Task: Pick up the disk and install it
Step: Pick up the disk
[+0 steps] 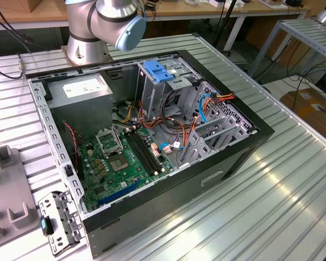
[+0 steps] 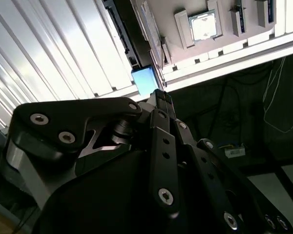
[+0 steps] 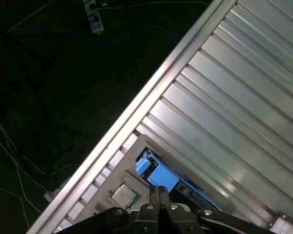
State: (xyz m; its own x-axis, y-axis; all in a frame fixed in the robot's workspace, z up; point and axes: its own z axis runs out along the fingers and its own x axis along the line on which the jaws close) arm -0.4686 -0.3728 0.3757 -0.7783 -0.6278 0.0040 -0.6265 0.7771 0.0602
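In both wrist views the disk stands on edge in a slot of a pale grey holder (image 3: 118,171) (image 2: 171,12). It shows as a dark narrow strip ending in a blue plastic rail (image 3: 157,174) (image 2: 144,80). My gripper (image 3: 158,190) (image 2: 159,93) hangs just short of that blue end, its black fingers drawn together with nothing between them. The open computer case (image 1: 168,185) lies on its side in the exterior view.
A square chip (image 3: 123,195) (image 2: 203,25) sits in the holder beside the disk, near the table's edge (image 3: 151,83) with dark floor and cables beyond. Inside the case are a drive cage with a blue handle (image 1: 157,70), a grey power supply (image 1: 81,89) and a green motherboard (image 1: 125,157).
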